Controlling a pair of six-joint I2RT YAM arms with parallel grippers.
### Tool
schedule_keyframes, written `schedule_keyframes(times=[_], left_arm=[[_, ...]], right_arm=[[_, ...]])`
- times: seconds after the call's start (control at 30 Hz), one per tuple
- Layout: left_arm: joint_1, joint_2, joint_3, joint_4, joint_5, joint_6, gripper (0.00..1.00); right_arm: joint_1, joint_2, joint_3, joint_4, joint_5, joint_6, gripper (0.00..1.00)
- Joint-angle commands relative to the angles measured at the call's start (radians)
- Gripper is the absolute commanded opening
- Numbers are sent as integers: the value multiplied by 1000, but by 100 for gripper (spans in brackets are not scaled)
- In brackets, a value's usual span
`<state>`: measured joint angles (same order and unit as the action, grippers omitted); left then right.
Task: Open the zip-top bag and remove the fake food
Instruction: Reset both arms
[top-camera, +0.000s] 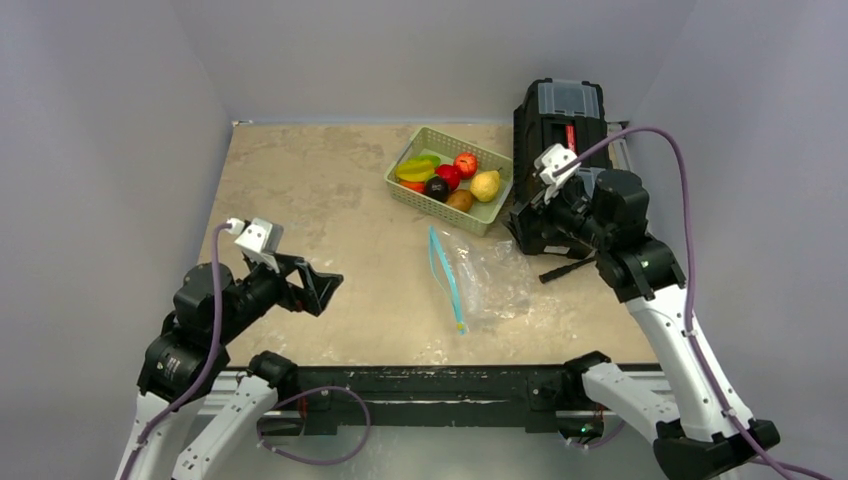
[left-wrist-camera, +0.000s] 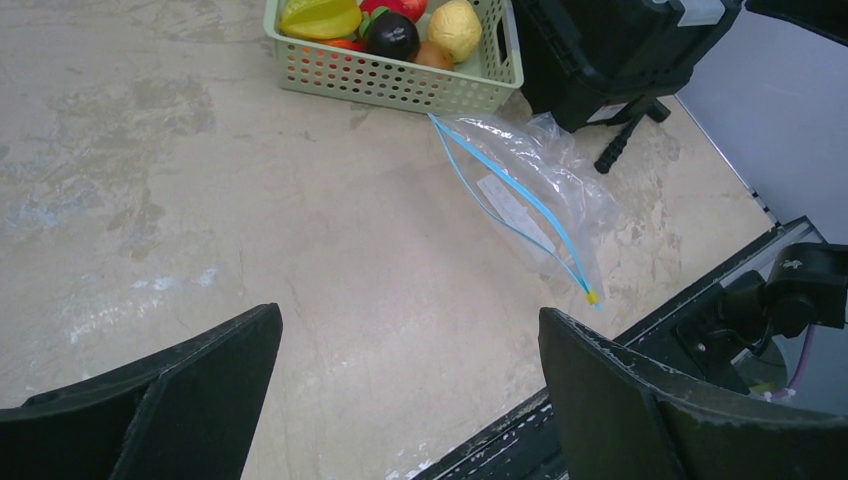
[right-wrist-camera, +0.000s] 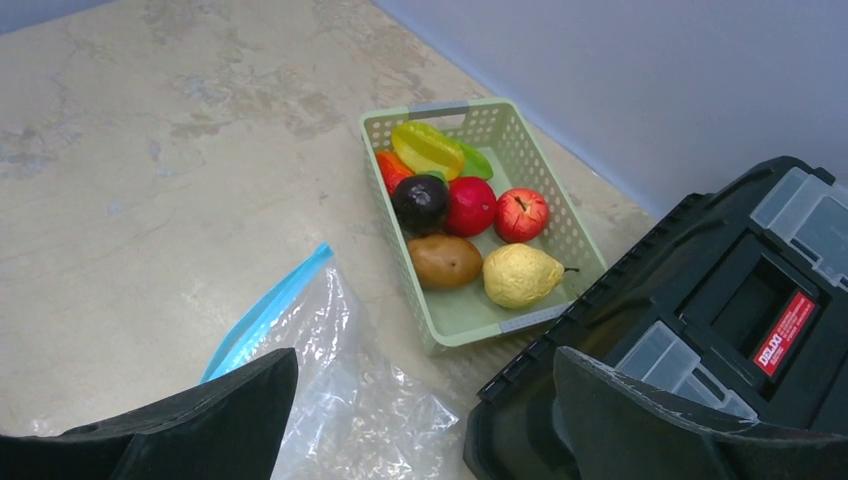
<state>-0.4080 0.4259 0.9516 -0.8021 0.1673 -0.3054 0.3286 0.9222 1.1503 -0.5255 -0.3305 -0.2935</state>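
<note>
The zip-top bag (top-camera: 490, 280) lies flat and crinkled on the table just in front of the basket. Its blue zip strip (top-camera: 447, 275) runs along the left edge, and the two strip halves are parted at the basket end (left-wrist-camera: 470, 165). I see nothing inside the bag (right-wrist-camera: 350, 400). The fake food (top-camera: 450, 178) (left-wrist-camera: 390, 35) (right-wrist-camera: 470, 205) sits in the pale green basket (top-camera: 445, 208). My left gripper (top-camera: 325, 290) (left-wrist-camera: 410, 315) hovers open over bare table, left of the bag. My right gripper (top-camera: 535, 235) (right-wrist-camera: 425, 355) hangs open above the bag's right edge, beside the basket.
A black toolbox (top-camera: 560, 120) (right-wrist-camera: 720, 330) stands at the back right against the basket (right-wrist-camera: 470, 320), right under my right arm. A black rod (left-wrist-camera: 625, 145) lies by the bag's far corner. Walls close in the table at the back and sides.
</note>
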Motion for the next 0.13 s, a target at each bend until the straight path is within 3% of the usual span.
schedule_keyframes(times=[0.0, 0.1], left_arm=[[5, -7, -17, 36, -9, -26, 100], [5, -7, -18, 37, -14, -25, 100]], right_arm=[[-19, -20, 18, 50, -1, 19, 99], [-34, -17, 1, 59, -22, 34, 99]])
